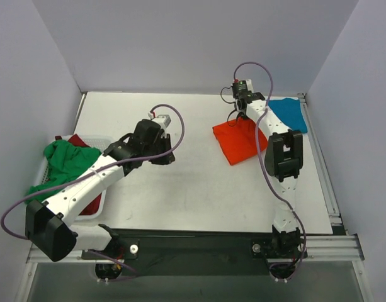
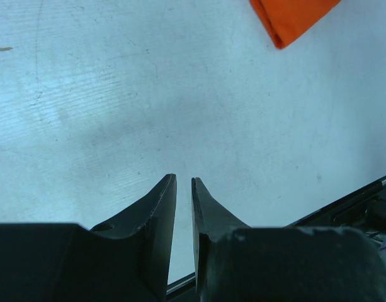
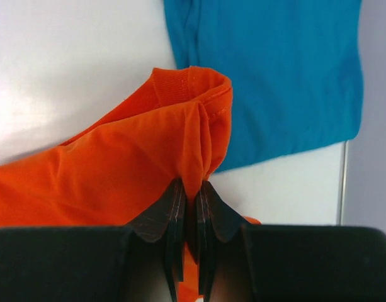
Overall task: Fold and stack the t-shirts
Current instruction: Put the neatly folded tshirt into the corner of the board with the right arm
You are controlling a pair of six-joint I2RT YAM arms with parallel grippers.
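The bright orange-red t-shirt (image 1: 240, 143) lies partly folded on the table right of centre. Its corner shows in the left wrist view (image 2: 290, 19). My right gripper (image 1: 238, 118) is shut on a bunched edge of it by the collar (image 3: 191, 189); the cloth (image 3: 117, 170) rises between the jaws. The teal blue t-shirt (image 1: 287, 113) lies flat just behind it at the far right (image 3: 274, 75). The green t-shirt (image 1: 67, 162) and the dark red t-shirt (image 1: 89, 204) are heaped in the basket at left. My left gripper (image 1: 164, 156) hovers over bare table (image 2: 184, 179), its jaws a narrow slit apart and empty.
The white lattice basket (image 1: 99, 137) stands at the table's left edge. A metal rail (image 1: 322, 170) runs along the right edge, and a black bar (image 1: 199, 236) along the front. White walls enclose the back and sides.
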